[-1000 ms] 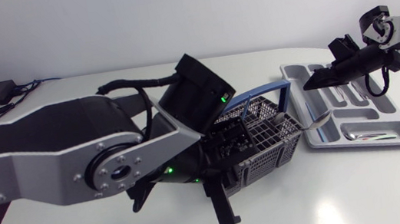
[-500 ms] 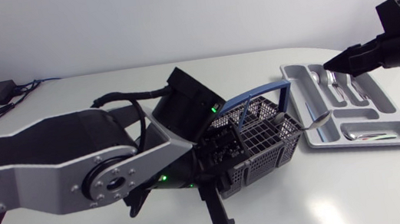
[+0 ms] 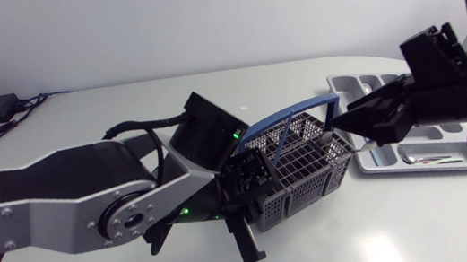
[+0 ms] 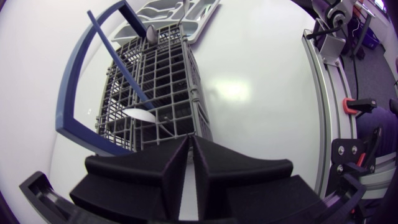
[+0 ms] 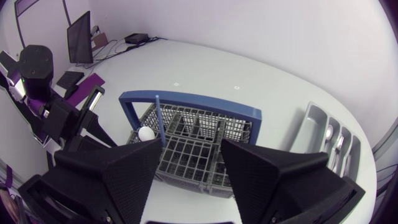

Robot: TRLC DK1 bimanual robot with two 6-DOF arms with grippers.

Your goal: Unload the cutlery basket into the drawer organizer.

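The left gripper point(image 4: 189, 152) has its fingers drawn nearly together, pinching the near wall of the basket point(image 4: 155, 81). The right gripper point(image 5: 189, 155) hangs with its fingers spread wide, holding nothing, above the end of the basket nearest the tray point(image 3: 455, 163). The grey wire basket stands on the white table point(image 3: 409, 225) between both arms, its blue handle point(image 3: 290, 114) raised over it. Inside, a thin blue stick point(image 5: 159, 118) stands up, with a white spoon bowl point(image 5: 145, 132) just beside its foot. The grey tray lies just beside the basket, with some cutlery point(image 5: 329, 134) in its slots.
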